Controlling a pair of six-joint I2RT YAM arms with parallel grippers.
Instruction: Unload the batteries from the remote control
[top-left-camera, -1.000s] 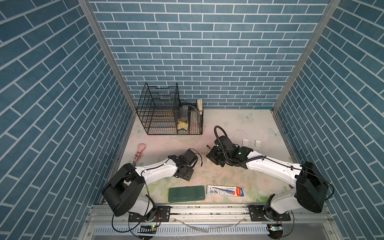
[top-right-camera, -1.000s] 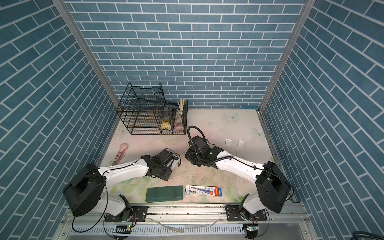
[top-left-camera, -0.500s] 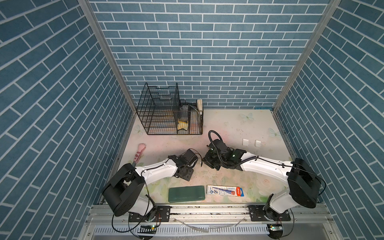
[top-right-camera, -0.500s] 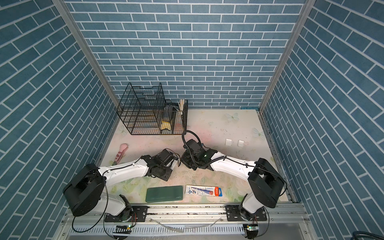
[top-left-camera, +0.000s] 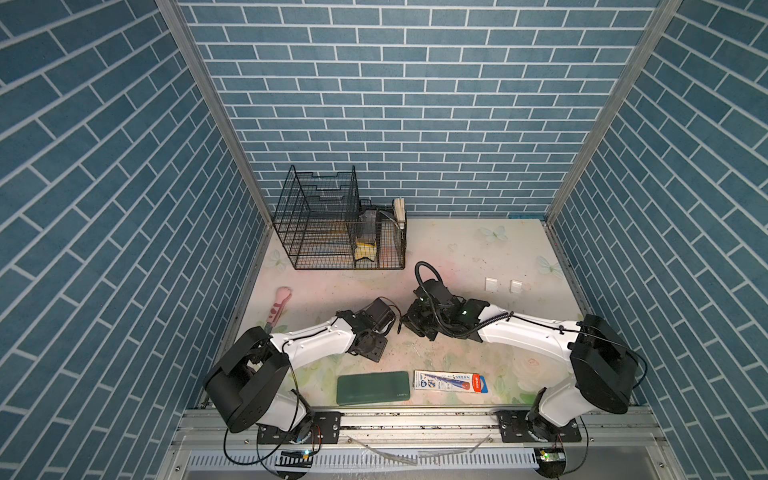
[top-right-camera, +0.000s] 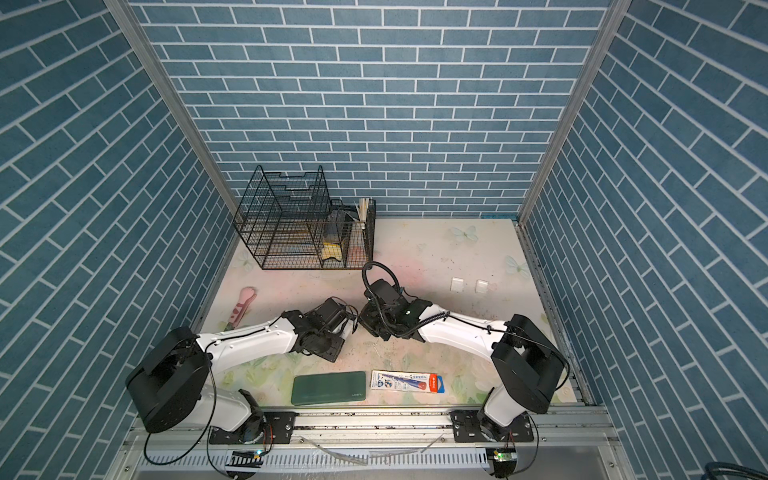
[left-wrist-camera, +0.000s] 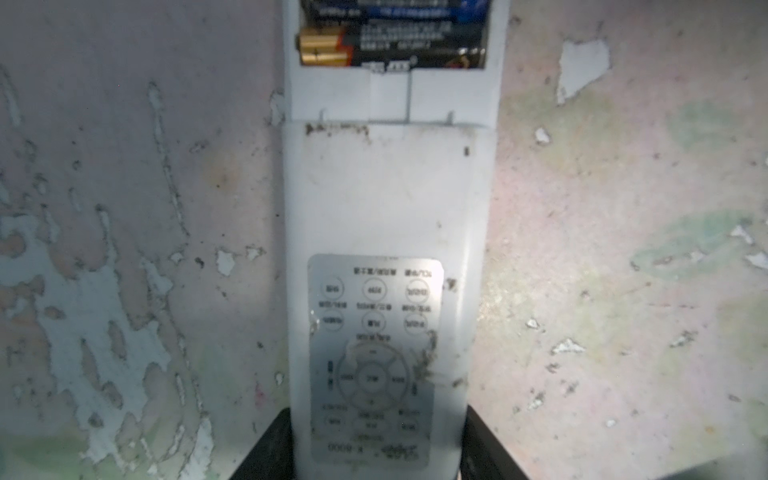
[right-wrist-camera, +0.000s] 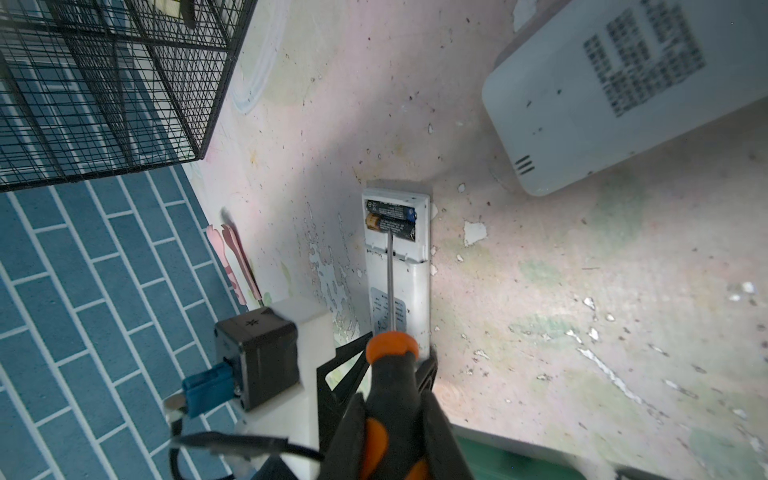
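The white remote control (left-wrist-camera: 386, 199) lies back up on the table, and my left gripper (left-wrist-camera: 376, 453) is shut on the sides of its near end. Its compartment is open at the far end, and black batteries (left-wrist-camera: 390, 41) with gold ends lie side by side in it. In the right wrist view my right gripper (right-wrist-camera: 392, 428) is shut on the black-and-orange handle of a screwdriver (right-wrist-camera: 392, 365). The thin shaft runs over the remote control (right-wrist-camera: 409, 291) and its tip rests at the near edge of the batteries (right-wrist-camera: 388, 223). Both top views hide most of the remote under the two wrists.
A black wire rack (top-left-camera: 328, 224) stands at the back left. A pink paw-handled tool (top-left-camera: 278, 307) lies by the left wall. A green case (top-left-camera: 372, 387) and a packaged item (top-left-camera: 451, 381) lie near the front edge. A white labelled thing shows close to the right wrist camera.
My right gripper has moved left and towards the front with the screwdriver, closing in on the left gripper. The left arm has stayed still.
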